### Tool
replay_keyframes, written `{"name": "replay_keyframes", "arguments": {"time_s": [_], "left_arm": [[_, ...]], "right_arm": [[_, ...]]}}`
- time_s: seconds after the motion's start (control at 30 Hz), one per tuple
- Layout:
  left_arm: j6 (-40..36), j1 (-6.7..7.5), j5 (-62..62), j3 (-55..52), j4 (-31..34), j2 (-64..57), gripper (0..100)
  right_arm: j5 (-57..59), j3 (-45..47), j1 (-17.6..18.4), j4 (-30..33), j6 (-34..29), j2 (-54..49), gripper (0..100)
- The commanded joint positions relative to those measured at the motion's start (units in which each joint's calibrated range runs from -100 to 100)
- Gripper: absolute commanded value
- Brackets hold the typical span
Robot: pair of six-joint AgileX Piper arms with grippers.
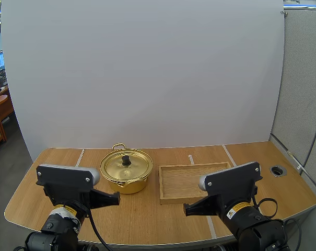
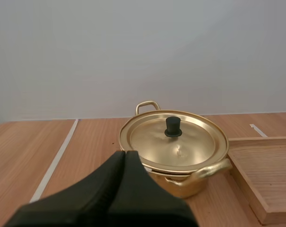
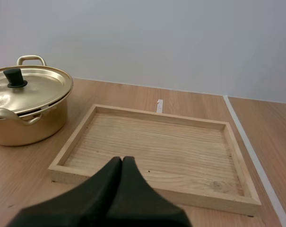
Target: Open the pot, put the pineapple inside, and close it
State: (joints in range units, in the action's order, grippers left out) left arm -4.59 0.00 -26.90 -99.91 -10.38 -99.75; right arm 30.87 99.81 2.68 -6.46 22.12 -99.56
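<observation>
Lidded pot (image 1: pixel 126 171) sits just L of wooden tray (image 1: pixel 191 182).

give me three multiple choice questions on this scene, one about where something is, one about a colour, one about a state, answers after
1. Where does the wooden tray lie from the pot?
A) beside it, on its right
B) beside it, on its left
C) on top of it

2. What colour is the knob on the lid?
A) red
B) black
C) white

3. How do the fingers of the left gripper stand?
A) wide apart
B) pinching the knob
C) shut together on nothing

Answers:
1 A: in the high view the tray lies on the table just right of the pot.
2 B: the knob is dark against the gold lid.
3 C: the left wrist view shows them as one dark wedge, short of the pot.
</observation>
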Motion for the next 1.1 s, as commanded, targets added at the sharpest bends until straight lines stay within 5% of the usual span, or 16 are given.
{"name": "replay_keyframes", "arguments": {"time_s": [0.0, 1.07], "left_arm": [[-0.3, -0.03, -1.9, -0.1, 0.0, -0.3, 0], [-0.5, -0.03, -2.5, -0.1, -1.4, -0.3, 0]], "right_arm": [[0.3, 0.2, -0.2, -0.5, 0.2, -0.4, 0], [0.9, 0.2, -1.1, -0.5, 0.2, -0.4, 0]]}}
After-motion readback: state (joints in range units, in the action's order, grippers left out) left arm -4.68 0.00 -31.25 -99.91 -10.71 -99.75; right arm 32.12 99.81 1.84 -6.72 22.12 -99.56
